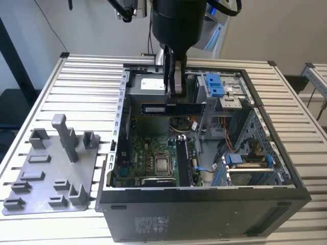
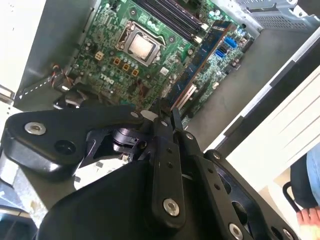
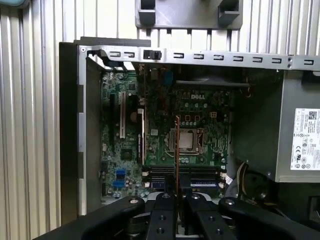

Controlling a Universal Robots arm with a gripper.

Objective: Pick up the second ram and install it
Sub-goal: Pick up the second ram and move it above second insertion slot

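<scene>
In the exterior view, the black two-fingered pincer [image 1: 173, 93] hangs from the dark arm over an open black desktop computer case [image 1: 204, 214]. The case lies on a pale slatted metal surface [image 1: 87, 81]. The pincer's fingers are drawn in narrow and clamp the upper edge of the second ram [image 1: 173, 108], a long, thin, dark memory stick with a pale label at one end. The stick lies level and crosswise inside the case opening, over the far part of the green motherboard [image 1: 148, 158] and clear of it. Nearer the camera sit the square silver processor [image 1: 162, 164] and the black memory slots [image 1: 183, 161]. On the exterior view's left, a grey plastic holder tray with upright posts [image 1: 51, 173] rests on the surface, beside the case.

In the second wrist view, the pincer [image 2: 167, 114] is pressed onto the near end of the second ram [image 2: 200, 55]. The stick runs away from the fingers as a bluish strip above the motherboard [image 2: 125, 75], past the processor [image 2: 141, 46]. A person's hand [image 2: 310, 217] shows at a corner.

In the first wrist view, the pincer [image 3: 176, 194] holds the second ram [image 3: 177, 150] edge-on. It shows as a thin line crossing the memory slots [image 3: 200, 172] and the processor [image 3: 187, 141]. A grey power supply box with a white label [image 3: 300, 135] sits beside the motherboard [image 3: 160, 125].
</scene>
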